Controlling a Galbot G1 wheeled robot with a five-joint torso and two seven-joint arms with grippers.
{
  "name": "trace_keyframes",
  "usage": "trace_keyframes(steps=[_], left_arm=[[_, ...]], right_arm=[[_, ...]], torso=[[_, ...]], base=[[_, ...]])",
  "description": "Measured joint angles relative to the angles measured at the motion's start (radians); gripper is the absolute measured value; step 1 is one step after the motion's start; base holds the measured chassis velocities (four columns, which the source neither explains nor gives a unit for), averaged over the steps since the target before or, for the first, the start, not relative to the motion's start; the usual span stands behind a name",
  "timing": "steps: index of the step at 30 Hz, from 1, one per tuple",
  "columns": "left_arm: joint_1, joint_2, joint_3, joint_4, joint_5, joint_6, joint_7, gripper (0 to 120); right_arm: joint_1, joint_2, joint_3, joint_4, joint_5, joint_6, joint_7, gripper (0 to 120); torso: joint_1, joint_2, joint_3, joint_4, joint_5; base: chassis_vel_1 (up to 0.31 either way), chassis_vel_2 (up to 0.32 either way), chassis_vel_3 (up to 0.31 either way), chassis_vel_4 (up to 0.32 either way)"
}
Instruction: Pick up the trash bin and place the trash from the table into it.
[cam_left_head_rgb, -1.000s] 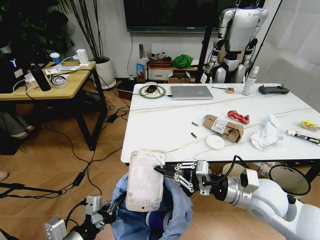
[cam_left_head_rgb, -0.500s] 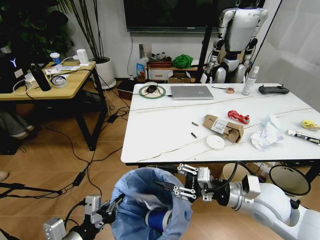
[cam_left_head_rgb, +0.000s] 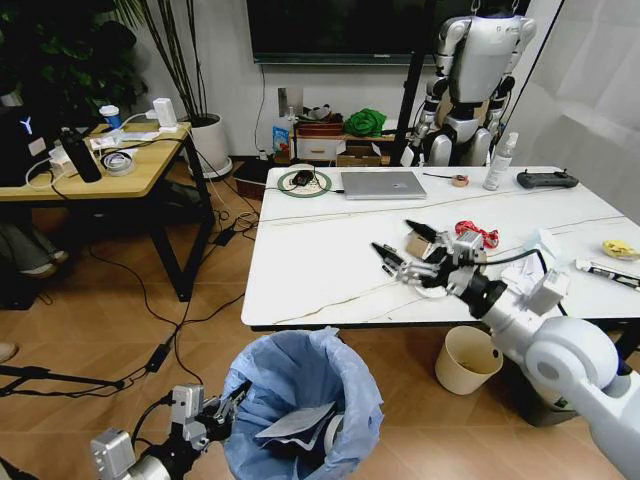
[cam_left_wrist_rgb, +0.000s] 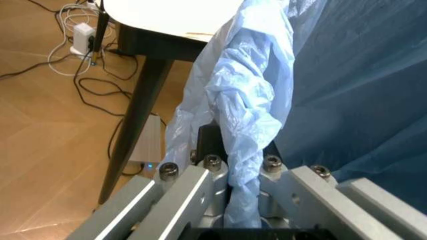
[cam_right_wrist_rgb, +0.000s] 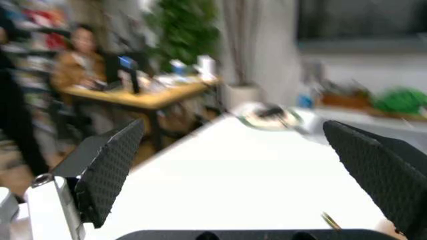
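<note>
So, lower left of the head view: left gripper (cam_left_head_rgb: 205, 425) has its fingers clamped on the blue liner at the rim of the trash bin (cam_left_head_rgb: 300, 400). Left wrist view confirms it, bag plastic bunched between the fingers (cam_left_wrist_rgb: 200, 185). Bin sits low centre of frame, held off the front edge of the table (cam_left_head_rgb: 320, 260).

What changed: a second ago the right gripper was over the bin mouth with a whitish clear plastic container pinched in it. Half a second ago the container was gone from the fingers and the gripper was still at the rim. Now a pale flat piece lies inside the bin, so I read that drop as done.

Centre right of frame: right gripper (cam_left_head_rgb: 410, 250) has swung up over the table, fingers spread wide and empty, right wrist view shows both pads (cam_right_wrist_rgb: 110, 165) well apart. It hovers near the torn cardboard box (cam_left_head_rgb: 448, 256) and the white lid (cam_left_head_rgb: 432, 285).

Further right, still on the table: red wrapper (cam_left_head_rgb: 477, 233), crumpled tissues (cam_left_head_rgb: 530, 272), yellow peel (cam_left_head_rgb: 620, 249). Most of the trash is still to go.
</note>
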Motion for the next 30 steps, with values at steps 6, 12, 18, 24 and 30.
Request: trace_keyframes(steps=[6,12,18,24,30], left_arm=[[-0.002,0.004,-0.001,0.002,0.000,-0.001,0.003,0],[-0.007,0.004,-0.001,0.006,0.000,-0.003,0.005,0],[-0.010,0.003,-0.001,0.010,0.000,-0.004,0.006,0],[-0.011,0.000,0.000,0.012,0.000,-0.005,0.007,0],[-0.013,-0.003,0.004,0.015,0.000,-0.005,0.007,0]], right_arm=[[0.054,0.042,-0.049,-0.148,-0.082,-0.100,0.061,100],[0.077,0.067,-0.099,-0.217,-0.159,-0.132,0.070,100],[0.082,0.074,-0.138,-0.252,-0.202,-0.134,0.065,100],[0.077,0.068,-0.164,-0.284,-0.222,-0.133,0.050,100],[0.082,0.054,-0.182,-0.303,-0.219,-0.138,0.045,96]], torso=[[0.000,0.000,0.000,0.0000,-0.0002],[0.000,0.000,0.000,0.0000,-0.0003],[0.000,0.000,0.000,0.0000,-0.0002],[0.000,0.000,0.000,0.0000,-0.0003],[0.000,0.000,0.000,0.0000,-0.0003]], base=[[0.000,0.000,0.000,0.000],[0.000,0.000,0.000,0.000],[0.000,0.000,0.000,0.000],[0.000,0.000,0.000,0.000],[0.000,0.000,0.000,0.000]])
